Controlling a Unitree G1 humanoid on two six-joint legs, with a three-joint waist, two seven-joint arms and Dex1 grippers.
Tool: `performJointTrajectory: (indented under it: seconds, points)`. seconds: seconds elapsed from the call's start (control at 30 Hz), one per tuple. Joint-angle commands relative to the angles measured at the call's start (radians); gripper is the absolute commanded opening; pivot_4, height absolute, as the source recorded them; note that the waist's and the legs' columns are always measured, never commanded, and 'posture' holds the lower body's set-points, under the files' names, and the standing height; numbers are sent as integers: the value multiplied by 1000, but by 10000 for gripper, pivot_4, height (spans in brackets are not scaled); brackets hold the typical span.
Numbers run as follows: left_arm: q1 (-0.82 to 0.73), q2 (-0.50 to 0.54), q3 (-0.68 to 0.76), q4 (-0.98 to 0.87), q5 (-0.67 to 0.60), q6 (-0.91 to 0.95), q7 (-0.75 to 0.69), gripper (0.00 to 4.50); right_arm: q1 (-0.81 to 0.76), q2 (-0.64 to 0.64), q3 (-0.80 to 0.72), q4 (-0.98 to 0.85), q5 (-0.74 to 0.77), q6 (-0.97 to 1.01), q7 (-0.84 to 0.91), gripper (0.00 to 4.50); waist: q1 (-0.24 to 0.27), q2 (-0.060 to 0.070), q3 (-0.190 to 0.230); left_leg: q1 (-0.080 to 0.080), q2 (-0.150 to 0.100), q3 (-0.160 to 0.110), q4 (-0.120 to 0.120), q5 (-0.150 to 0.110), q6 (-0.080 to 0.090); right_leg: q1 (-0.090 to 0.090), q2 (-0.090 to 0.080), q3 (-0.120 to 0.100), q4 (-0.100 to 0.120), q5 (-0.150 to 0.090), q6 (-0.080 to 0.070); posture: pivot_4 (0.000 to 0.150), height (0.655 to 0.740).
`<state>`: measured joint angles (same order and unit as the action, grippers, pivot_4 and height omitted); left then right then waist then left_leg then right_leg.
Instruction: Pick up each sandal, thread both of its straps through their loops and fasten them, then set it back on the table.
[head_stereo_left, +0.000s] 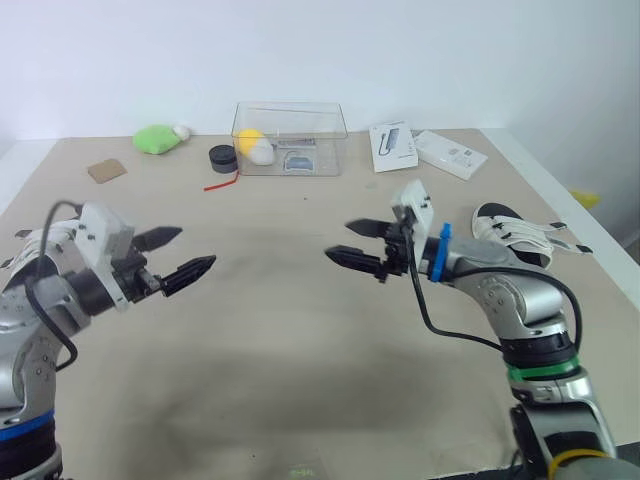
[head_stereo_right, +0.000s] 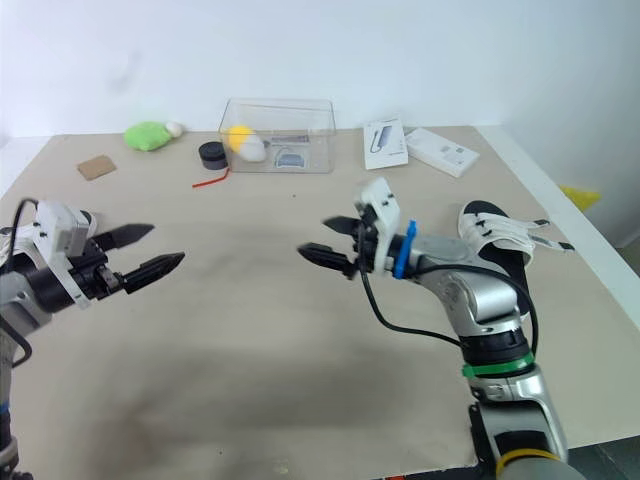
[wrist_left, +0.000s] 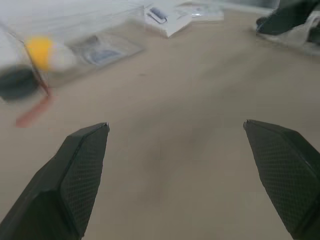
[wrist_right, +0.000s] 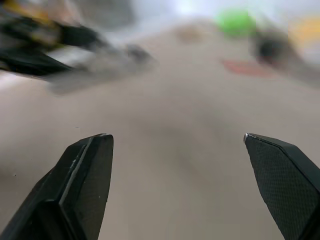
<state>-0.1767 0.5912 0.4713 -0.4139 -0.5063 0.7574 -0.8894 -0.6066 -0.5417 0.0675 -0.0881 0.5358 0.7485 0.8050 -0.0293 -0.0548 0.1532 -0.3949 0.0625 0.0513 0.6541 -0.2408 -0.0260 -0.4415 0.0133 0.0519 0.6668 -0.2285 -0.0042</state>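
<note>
Left gripper and right gripper hover spread open and empty over the table, a white sandal lies near its right edge, and a clear box at the back holds a yellow-and-white object and a small packet.

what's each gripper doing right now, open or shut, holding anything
Left gripper: open, holding nothing.
Right gripper: open, holding nothing.

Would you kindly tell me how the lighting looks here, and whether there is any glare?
Left eye view: soft, even light; the sandal and the clear box cast only faint shadows on the table, and the box's walls carry a pale sheen, no hard glare. Right eye view: the wall behind is evenly bright.
</note>
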Motion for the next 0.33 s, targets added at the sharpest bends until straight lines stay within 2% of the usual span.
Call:
performJointTrajectory:
  seconds: [0.03,0.13,0.33]
  points:
    - [59,4,-14,26,17,-97,17,44604,27,-49,-19,15,-52,-51,14,45000,-1,0,0,0,0,0,0,0,0,0,0,0,0,0,0,1500,7400]
    - [103,1,-58,68,36,-158,17,44604,72,-80,-39,40,-76,-76,21,45000,-2,0,0,2,0,1,0,0,0,1,1,2,0,1,0,1500,7400]
    - [97,16,-116,107,30,-209,18,44604,108,-86,-65,38,-79,-90,22,45000,0,1,0,3,0,1,0,1,1,1,1,3,0,1,1,1500,7400]
